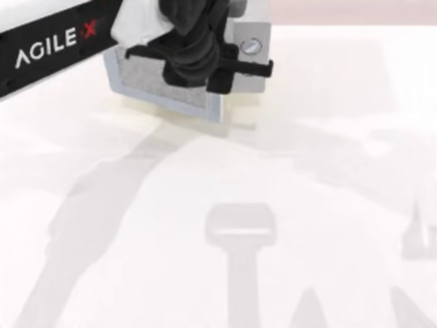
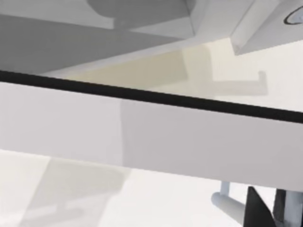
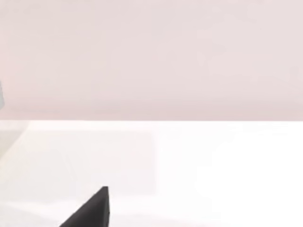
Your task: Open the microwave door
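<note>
The light-grey microwave [image 1: 247, 75] sits at the bench's far edge, around 11 o'clock from centre. Its door [image 1: 160, 80], a grey mesh window in a pale frame, stands swung ajar, showing a pale interior below.

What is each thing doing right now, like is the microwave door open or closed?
Flat grey mesh-window microwave door: swung partly open, pale inside showing behind it.
Small light-grey boxy microwave: on the table, mostly hidden by the arm.
Left black hand: at the door's edge.
Right hand: parked away from the microwave.
</note>
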